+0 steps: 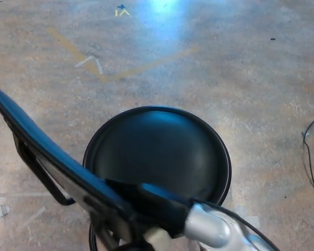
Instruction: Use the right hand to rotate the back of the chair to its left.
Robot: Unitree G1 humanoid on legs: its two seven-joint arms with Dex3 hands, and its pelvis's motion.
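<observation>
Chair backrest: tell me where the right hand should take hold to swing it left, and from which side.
Grip the backrest at its near end, by the right hand. Come from the robot's right: the hand is already on that side.

chair [157, 151]: 1 | right hand [152, 201]: 1 | cable [310, 162]: 1 | floor tape marks [91, 63]: several

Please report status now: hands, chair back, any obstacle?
Right hand against the chair back, fingers not readable. Left hand not in view. Back tilted over the round seat. Cable on floor at right, clear of chair.
</observation>
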